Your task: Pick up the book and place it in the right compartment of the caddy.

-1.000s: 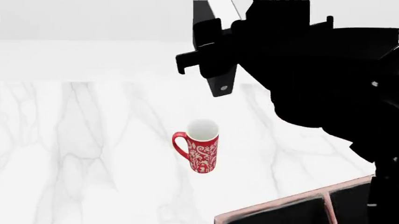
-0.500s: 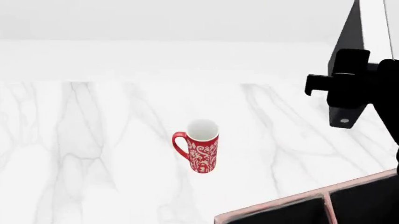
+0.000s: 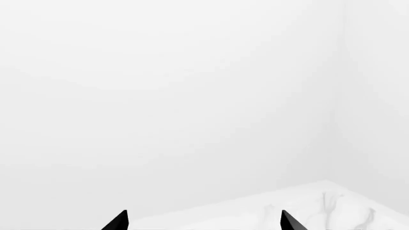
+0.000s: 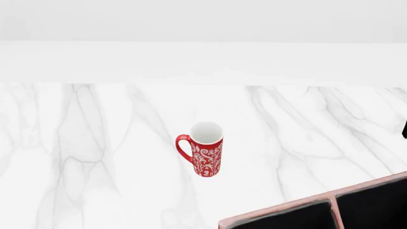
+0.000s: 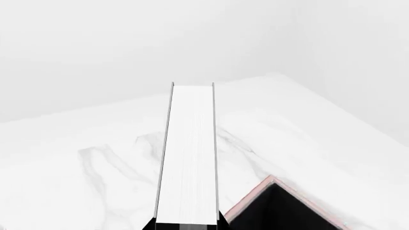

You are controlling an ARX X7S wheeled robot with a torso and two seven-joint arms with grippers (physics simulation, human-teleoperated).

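Note:
In the right wrist view the book [image 5: 188,153] is held edge-on, its white page edges facing the camera between thin black covers. My right gripper [image 5: 187,227] is shut on it, a black finger on each cover. The book hangs above the marble, beside a corner of the caddy [image 5: 250,197], whose pink rim frames a black inside. In the head view only the caddy's [image 4: 279,210] far rim with its left corner and one divider show at the bottom right; the book and both grippers are outside that view. My left gripper [image 3: 203,223] is open and holds nothing.
A red-and-white patterned mug [image 4: 207,152] stands upright on the white marble table [image 4: 95,157], left of the caddy. A plain white wall runs behind the table. A thin black sliver [image 4: 405,129] shows at the head view's right edge.
My right arm, carrying the book, swept from the upper middle of the head view to the right and has left that view. The mug and caddy have not moved.

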